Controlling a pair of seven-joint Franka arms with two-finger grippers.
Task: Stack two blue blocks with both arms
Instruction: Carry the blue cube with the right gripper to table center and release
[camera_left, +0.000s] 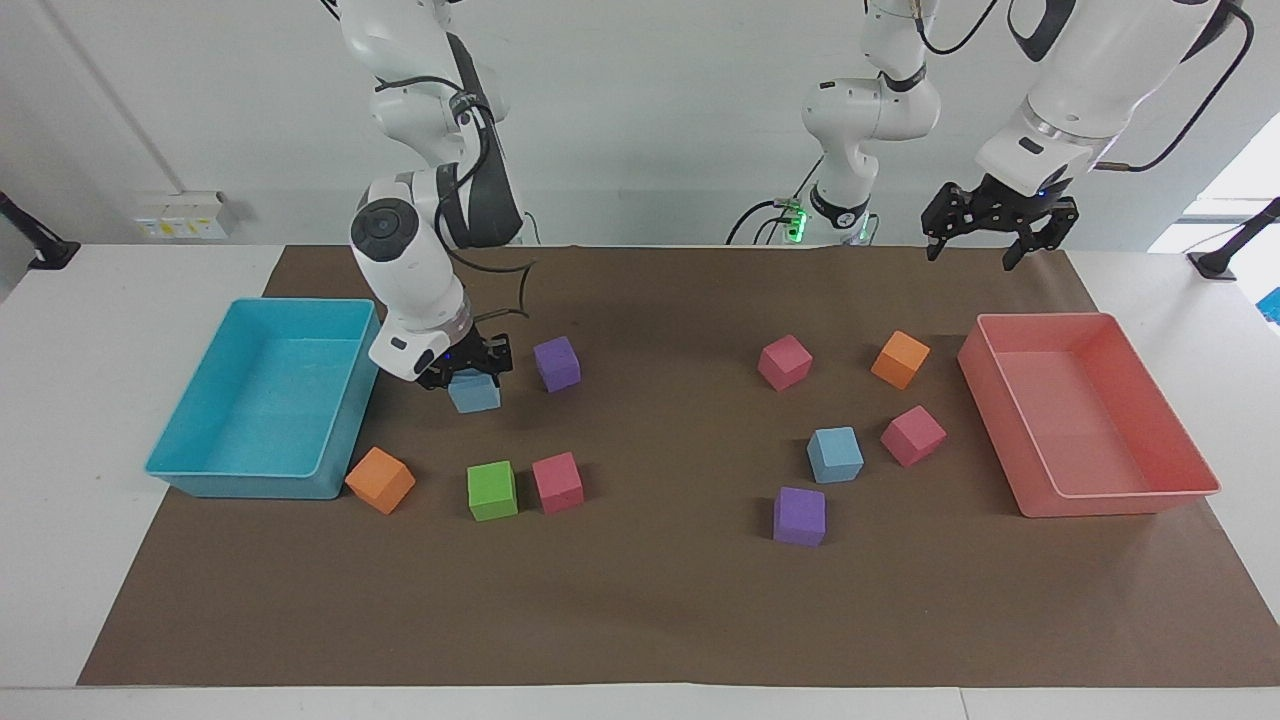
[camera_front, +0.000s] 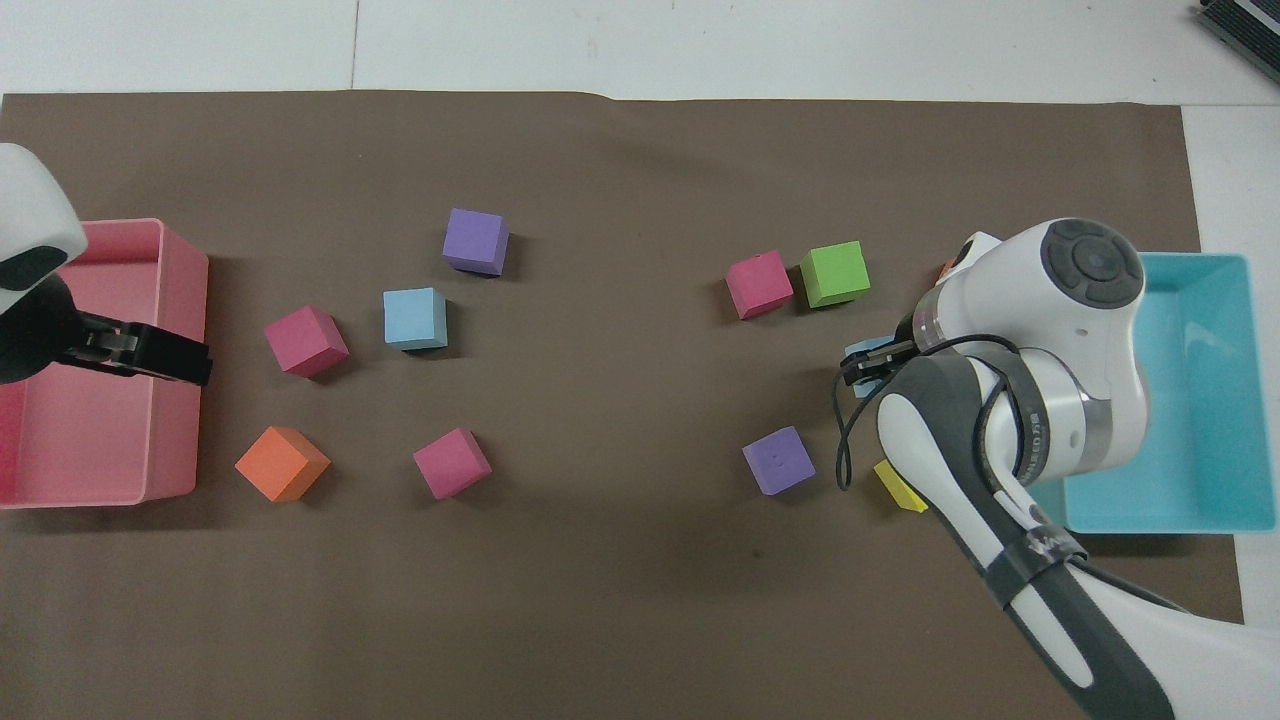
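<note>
One blue block (camera_left: 474, 392) is held off the bench by the right gripper (camera_left: 468, 366); the left gripper (camera_left: 998, 232), fingers spread wide, is seen over the bench near the pink tray.

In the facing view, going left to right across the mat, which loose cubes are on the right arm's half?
Orange cube → green cube → purple cube, pink cube.

One block (camera_left: 474, 391) in right hand (camera_left: 463, 366), beside a tray (camera_left: 262, 482).
</note>
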